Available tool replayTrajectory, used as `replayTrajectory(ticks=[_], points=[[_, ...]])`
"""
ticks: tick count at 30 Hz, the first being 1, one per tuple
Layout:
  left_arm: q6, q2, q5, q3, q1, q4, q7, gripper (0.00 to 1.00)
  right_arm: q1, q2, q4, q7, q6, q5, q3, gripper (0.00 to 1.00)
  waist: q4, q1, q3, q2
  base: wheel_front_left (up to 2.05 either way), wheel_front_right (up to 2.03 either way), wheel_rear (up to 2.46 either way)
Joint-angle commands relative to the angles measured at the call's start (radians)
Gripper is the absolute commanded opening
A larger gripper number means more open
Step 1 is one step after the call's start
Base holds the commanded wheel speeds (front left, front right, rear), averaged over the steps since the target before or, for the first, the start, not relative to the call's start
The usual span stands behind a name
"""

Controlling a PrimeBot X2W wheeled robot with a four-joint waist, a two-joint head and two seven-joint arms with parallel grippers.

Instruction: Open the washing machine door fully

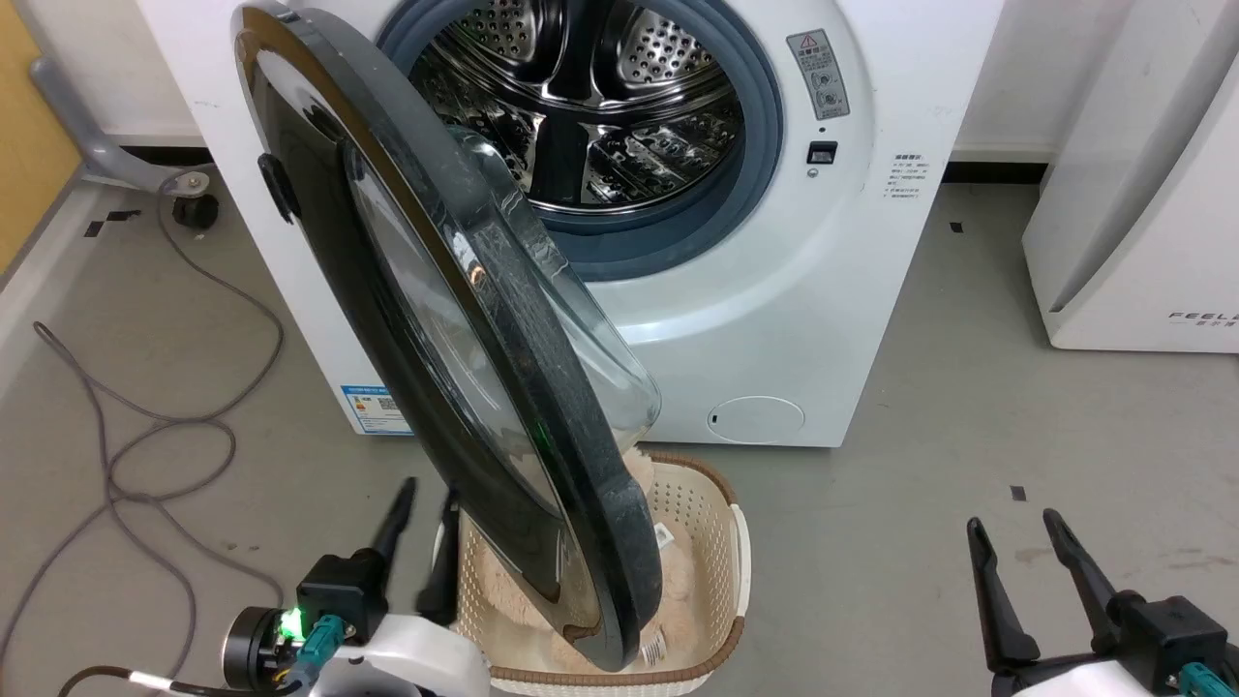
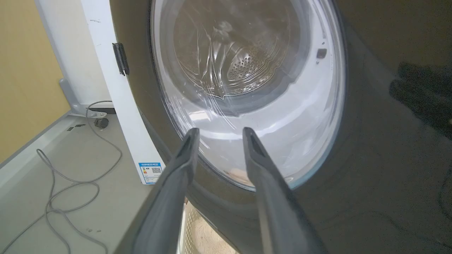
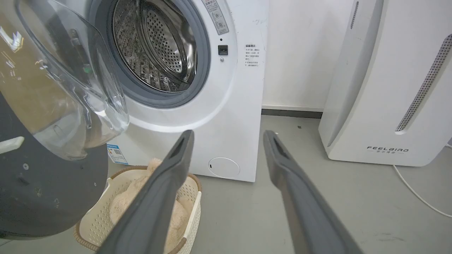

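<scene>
The washing machine door (image 1: 581, 455), half-open, stands just ahead of the left pincer (image 1: 426, 494), released and facing its outer glass; the right pincer (image 1: 1012, 520), also released, lies well to the door's right.

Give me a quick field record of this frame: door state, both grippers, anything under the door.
door: washing machine door swung well out, hinged at head view's left
washer: washing machine, drum mouth exposed
left gripper: open, empty, at the door's outer face, low; contact unclear
right gripper: open, empty, apart from the door
under door: basket holding something beige and fluffy
floor: grey cable at left
</scene>
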Motion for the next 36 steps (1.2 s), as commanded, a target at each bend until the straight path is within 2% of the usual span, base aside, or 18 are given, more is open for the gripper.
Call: replayTrajectory(ticks=[1,10,19,29,36], points=[[-0.004,0.001,0.003,-0.001,-0.001,-0.004,-0.005,0.00,0.001,0.005,0.005,-0.005,-0.001,0.003,0.002,1.00,0.000,0.0000,0.000,0.0000,0.00,0.00,0.00],[-0.009,0.001,0.008,0.003,-0.006,-0.023,-0.005,0.00,-0.009,0.005,0.021,-0.012,-0.001,0.015,0.004,1.00,-0.001,0.0000,0.003,0.0000,0.00,0.00,0.00],[0.002,0.004,0.023,0.031,-0.024,-0.133,-0.005,0.00,-0.006,0.005,0.036,-0.015,-0.001,0.025,0.001,1.00,0.007,0.0000,-0.003,0.0000,0.00,0.00,0.00],[0.003,0.014,0.042,0.049,-0.062,-0.428,-0.005,0.00,-0.006,0.005,0.047,-0.017,-0.001,0.030,0.002,1.00,0.012,0.0000,-0.010,0.0000,0.00,0.00,0.00],[-0.017,0.011,0.050,-0.002,-0.087,-0.639,-0.005,0.00,-0.008,0.005,0.051,-0.019,-0.001,0.030,0.003,1.00,0.008,0.0000,-0.007,0.0000,0.00,0.00,0.00]])
